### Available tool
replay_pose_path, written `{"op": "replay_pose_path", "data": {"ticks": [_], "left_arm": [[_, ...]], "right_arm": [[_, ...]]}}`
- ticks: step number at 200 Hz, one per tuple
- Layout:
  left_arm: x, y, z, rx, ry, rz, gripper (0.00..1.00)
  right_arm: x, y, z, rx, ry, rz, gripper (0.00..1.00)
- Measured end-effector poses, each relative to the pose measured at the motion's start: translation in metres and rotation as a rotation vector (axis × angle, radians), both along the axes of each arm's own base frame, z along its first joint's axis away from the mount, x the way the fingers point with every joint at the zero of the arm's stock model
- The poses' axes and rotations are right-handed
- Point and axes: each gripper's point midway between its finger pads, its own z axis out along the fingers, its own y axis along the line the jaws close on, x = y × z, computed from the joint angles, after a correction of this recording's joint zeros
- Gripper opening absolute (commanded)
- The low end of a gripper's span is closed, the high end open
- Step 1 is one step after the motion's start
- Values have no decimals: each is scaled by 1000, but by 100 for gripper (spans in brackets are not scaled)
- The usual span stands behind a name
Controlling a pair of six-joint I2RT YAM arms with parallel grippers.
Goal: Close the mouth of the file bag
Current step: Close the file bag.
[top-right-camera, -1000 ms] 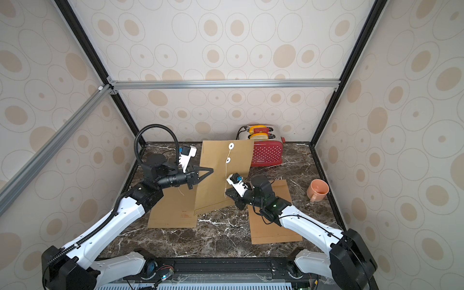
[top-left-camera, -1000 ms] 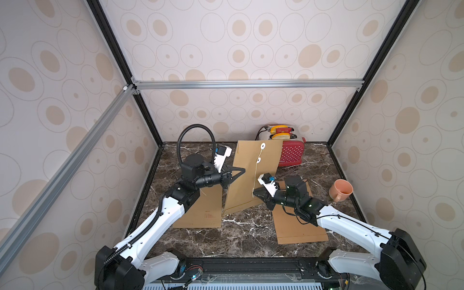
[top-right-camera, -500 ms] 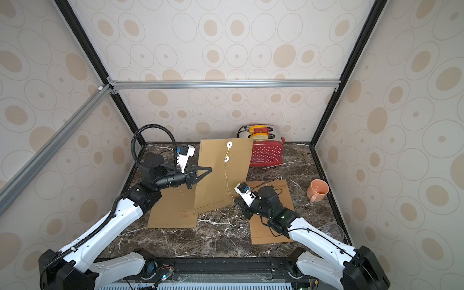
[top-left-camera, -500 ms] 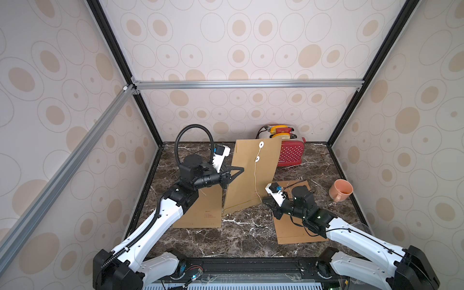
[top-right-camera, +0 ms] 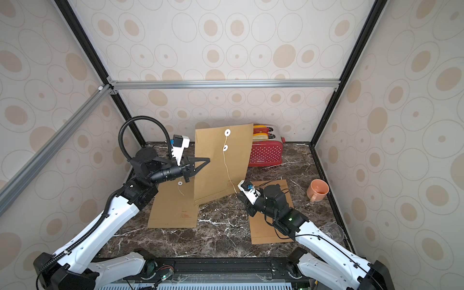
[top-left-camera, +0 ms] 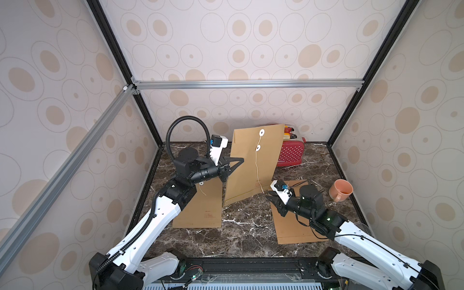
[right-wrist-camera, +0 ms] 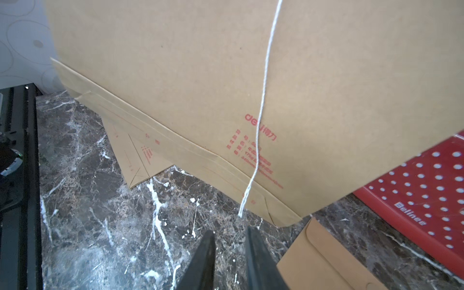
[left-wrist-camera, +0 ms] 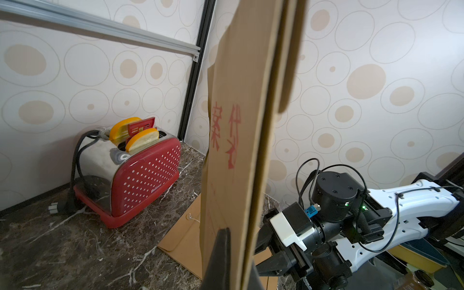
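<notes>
A brown file bag [top-left-camera: 251, 173] [top-right-camera: 216, 170] is held upright above the marble table [top-left-camera: 246, 233]. My left gripper [top-left-camera: 239, 160] [left-wrist-camera: 238, 251] is shut on its left edge. A white string [top-left-camera: 256, 170] [right-wrist-camera: 261, 120] runs from the upper white disc [top-left-camera: 262, 131] past the lower disc [top-left-camera: 257, 148] and hangs loose down the bag's face. My right gripper [top-left-camera: 272, 199] [top-right-camera: 243, 199] [right-wrist-camera: 230, 232] is well above the table by the bag's bottom right corner. It is open with nothing between its fingers, and the string's frayed end hangs just beyond its tips.
Two more brown file bags lie flat, one at the left [top-left-camera: 200, 208] and one under my right arm [top-left-camera: 296, 226]. A red toaster [top-left-camera: 291, 153] stands behind the upright bag. An orange mug [top-left-camera: 341, 190] sits at the right, a clear glass [top-right-camera: 334, 231] near the front right.
My right gripper has moved to the right and its jaws have parted. The string now hangs free. The left gripper still holds the bag.
</notes>
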Motion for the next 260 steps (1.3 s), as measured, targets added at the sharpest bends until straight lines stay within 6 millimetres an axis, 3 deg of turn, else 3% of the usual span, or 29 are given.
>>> {"op": "replay_pose_path", "data": {"ticks": [29, 87, 129, 177, 260], "left_arm": [[2, 1, 3, 26, -81, 15, 0], [-1, 7, 17, 105, -260, 43, 0], [-13, 23, 10, 157, -365, 103, 0], [-14, 22, 0, 151, -381, 98, 0], [-19, 19, 12, 89, -396, 70, 0]], "right_arm": [[7, 6, 17, 0, -55, 14, 42], [23, 20, 23, -24, -86, 25, 47], [26, 26, 45, 11, -178, 43, 47], [38, 43, 70, 13, -267, 83, 48], [42, 62, 64, 93, -233, 126, 52]]}}
